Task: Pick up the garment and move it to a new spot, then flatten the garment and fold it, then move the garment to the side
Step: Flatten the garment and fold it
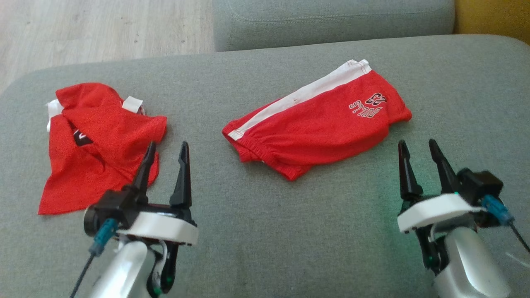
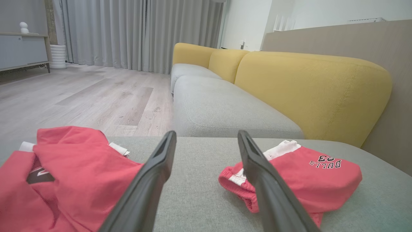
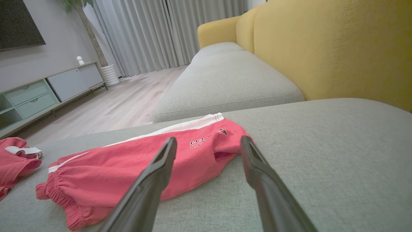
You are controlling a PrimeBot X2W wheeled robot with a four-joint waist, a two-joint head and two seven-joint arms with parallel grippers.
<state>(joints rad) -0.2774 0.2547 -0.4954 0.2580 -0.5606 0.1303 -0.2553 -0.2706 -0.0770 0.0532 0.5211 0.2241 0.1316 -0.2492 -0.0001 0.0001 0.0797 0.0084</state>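
Red shorts [image 1: 319,120] lie mid sofa seat [image 1: 265,240]. Left hand [image 1: 167,145] to their left, released, by the crumpled red shirt [image 1: 99,140]; right hand [image 1: 417,142] just right, released too.

Red shorts [image 1: 319,124] lie folded — red shirt [image 1: 95,145] crumpled, well apart.

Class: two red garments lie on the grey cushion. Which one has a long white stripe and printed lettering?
The red shorts on the robot's right. The crumpled red shirt on the left shows only small white tabs, no stripe.
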